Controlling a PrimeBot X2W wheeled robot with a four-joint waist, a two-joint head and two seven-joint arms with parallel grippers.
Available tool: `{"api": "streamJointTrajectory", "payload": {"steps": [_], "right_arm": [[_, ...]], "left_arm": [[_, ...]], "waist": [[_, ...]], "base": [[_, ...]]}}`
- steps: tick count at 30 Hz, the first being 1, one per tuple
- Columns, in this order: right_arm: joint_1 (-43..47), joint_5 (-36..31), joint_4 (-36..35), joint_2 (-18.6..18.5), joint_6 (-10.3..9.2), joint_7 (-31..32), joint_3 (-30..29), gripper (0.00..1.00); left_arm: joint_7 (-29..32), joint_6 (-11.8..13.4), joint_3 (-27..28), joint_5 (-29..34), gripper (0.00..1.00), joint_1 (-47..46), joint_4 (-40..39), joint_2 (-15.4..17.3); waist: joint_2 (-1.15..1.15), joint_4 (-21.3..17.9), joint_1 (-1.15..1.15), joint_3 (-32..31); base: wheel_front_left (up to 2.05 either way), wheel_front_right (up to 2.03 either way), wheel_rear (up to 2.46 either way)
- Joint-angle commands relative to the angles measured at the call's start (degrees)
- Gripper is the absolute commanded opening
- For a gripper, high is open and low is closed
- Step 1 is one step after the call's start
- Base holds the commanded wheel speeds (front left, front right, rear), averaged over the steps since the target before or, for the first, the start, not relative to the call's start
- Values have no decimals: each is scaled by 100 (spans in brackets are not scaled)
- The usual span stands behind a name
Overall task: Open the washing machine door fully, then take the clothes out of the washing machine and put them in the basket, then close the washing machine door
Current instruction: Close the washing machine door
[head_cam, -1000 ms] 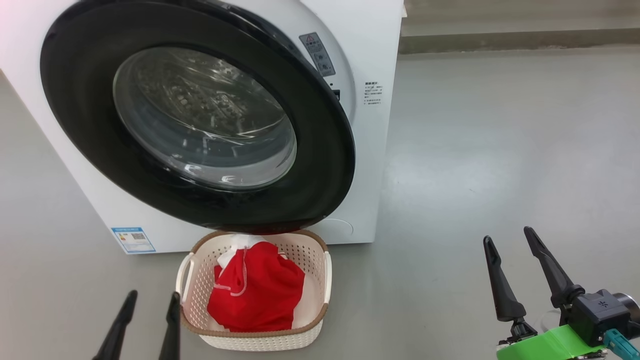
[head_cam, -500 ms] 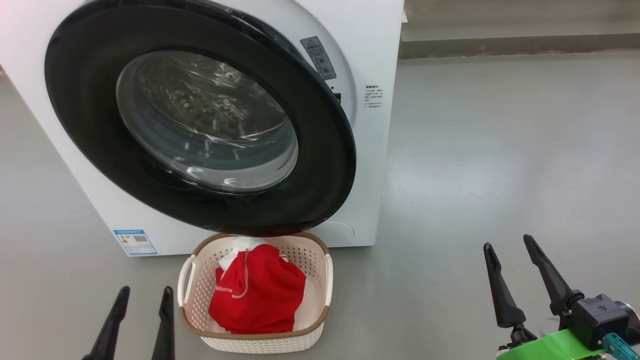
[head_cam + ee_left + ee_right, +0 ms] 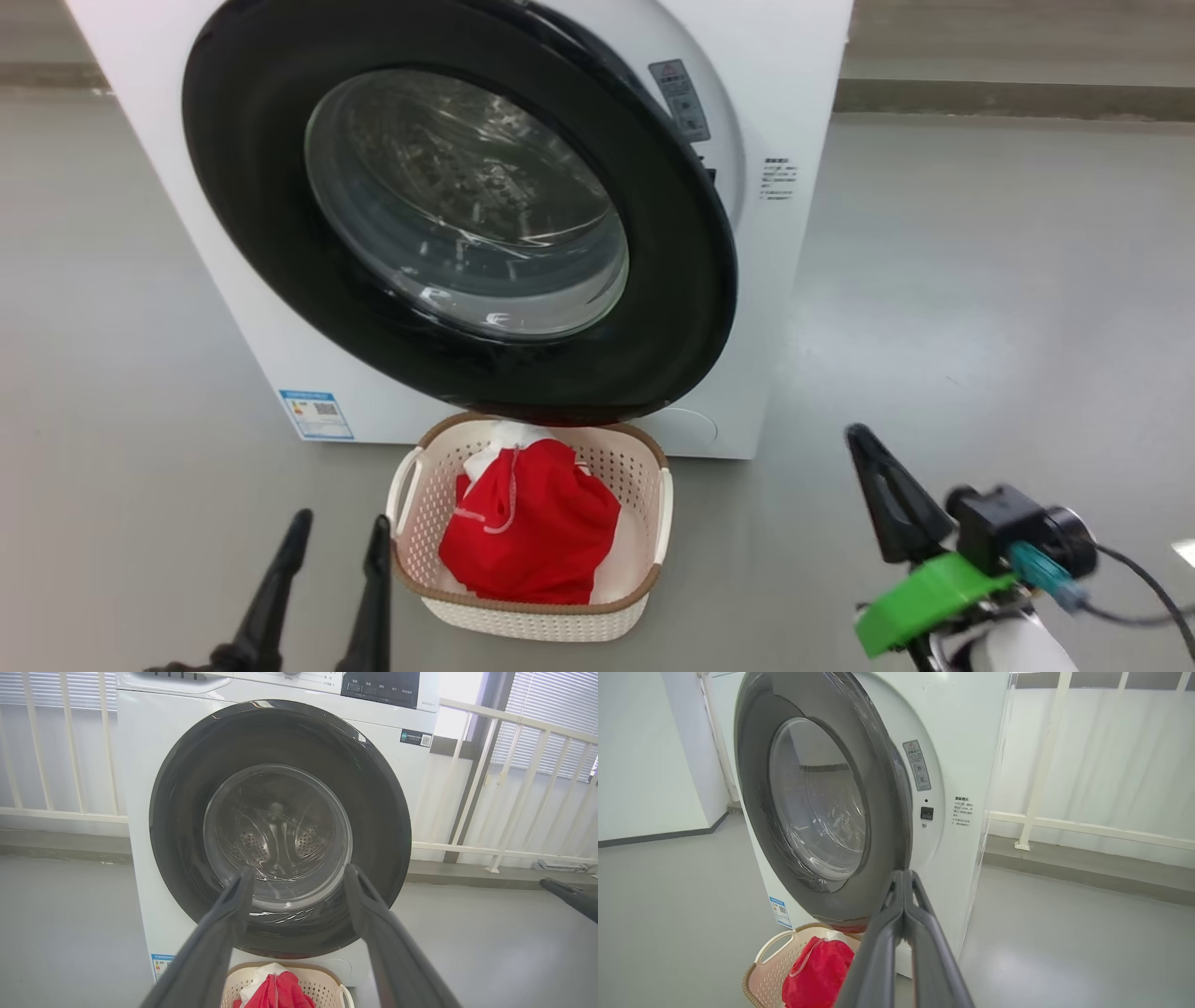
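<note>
Machine: white front-loader (image 3: 794, 93) standing on the grey floor (image 3: 980, 280), with a blue label (image 3: 316, 413) at the left corner of its base.
Door: black-rimmed, with a bulging glass window (image 3: 672, 308). It is ajar. Its right edge stands off the machine front, and the latch socket (image 3: 927, 812) is exposed just beside it.
Basket: cream, perforated, brown-rimmed (image 3: 523, 607). It sits on the floor just in front of the machine's base, under the door's lower rim.
Clothes: red bundle with a white panel and drawstring (image 3: 532, 527), lying inside the basket.
Left gripper: held high, at about the door's height, pointing at the machine. Fingers are spread and hold nothing.
Right gripper: well to the right of the basket (image 3: 857, 434), above bare floor. Fingers are pressed together and grasp nothing.
</note>
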Motion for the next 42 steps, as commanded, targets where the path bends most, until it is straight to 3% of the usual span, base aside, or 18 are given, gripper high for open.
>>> {"api": "streamJointTrajectory", "payload": {"steps": [1,10,18,25,32,42], "right_arm": [[-399,-63,-14,-50,35,42,219,0],[-2014,399,1541,-50,35,564,1265,0],[-3214,580,2612,-81,35,165,1649,0],[-4141,333,3027,-91,35,-56,1408,0],[-4543,96,2908,-117,35,-65,1048,0],[-5036,-519,2906,-143,35,-66,-37,0]], "left_arm": [[-69,-34,108,-19,100,-270,-168,24],[-69,-38,-289,-158,100,-525,-64,142],[-69,-39,-224,-262,100,-714,-148,213],[-69,-39,-222,-406,100,-933,-257,198],[-69,-39,-152,-516,100,-1190,-271,166],[-69,-39,-172,-618,100,-1398,-336,147]], "waist": [[0,107,0,73],[0,383,0,258],[0,612,0,600],[0,775,0,1166],[0,958,0,1600],[0,1138,0,2097]], "base": [[0,0,0],[0,0,0],[0,0,0],[0,0,0],[0,0,0],[0,0,0]]}}
